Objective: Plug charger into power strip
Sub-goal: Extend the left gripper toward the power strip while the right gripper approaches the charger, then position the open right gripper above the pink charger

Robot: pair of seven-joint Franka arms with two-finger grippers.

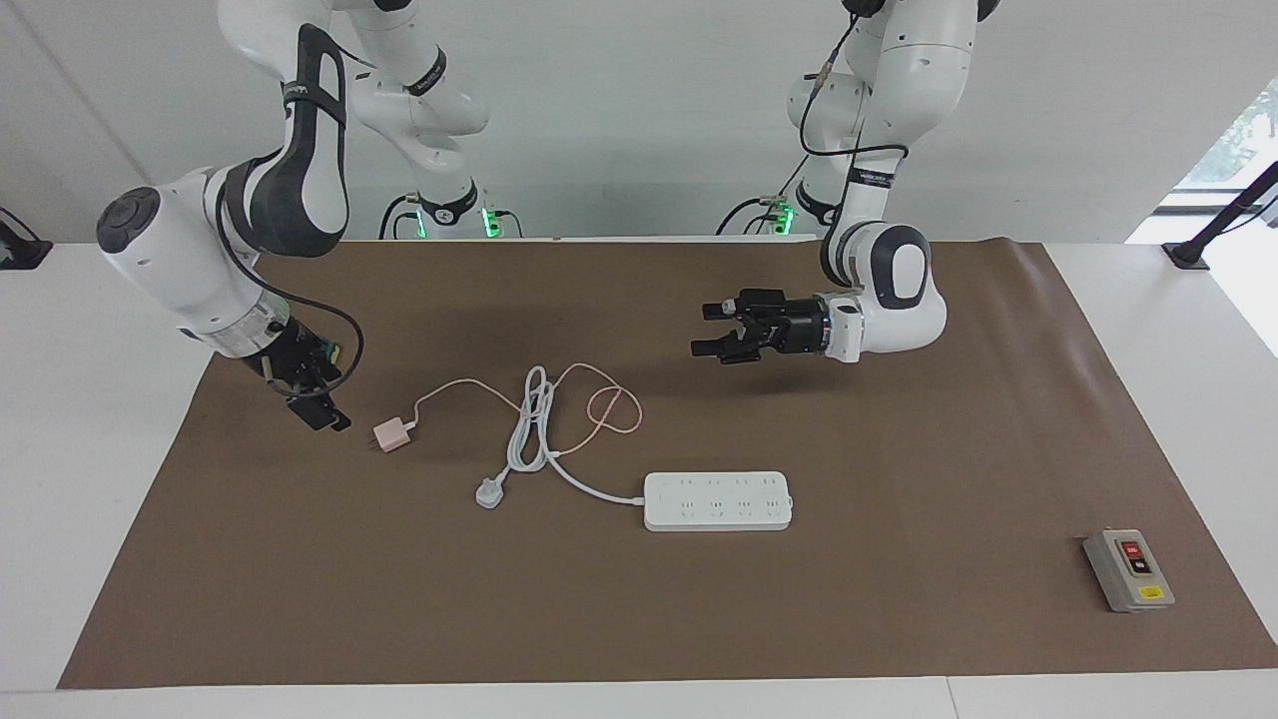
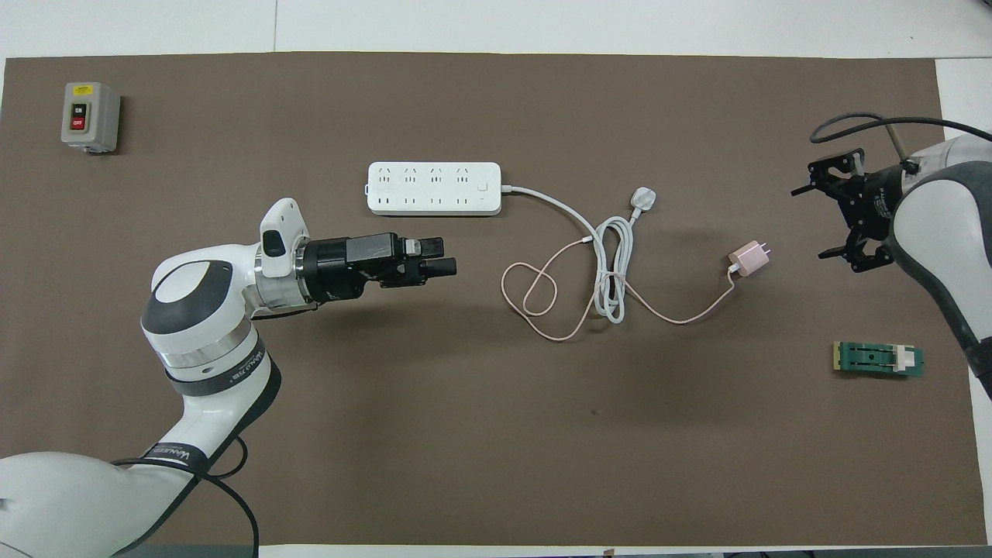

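right gripper [image 1: 318, 404], fingers apart, hangs empty just beside the charger [image 1: 391, 435]; left gripper [image 1: 711, 334], also spread, hovers near the power strip [image 1: 718, 500].

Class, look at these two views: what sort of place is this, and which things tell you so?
Probably a robotics lab: two arms, left gripper and right gripper, work above a brown mat holding test items, a power strip and a charger.
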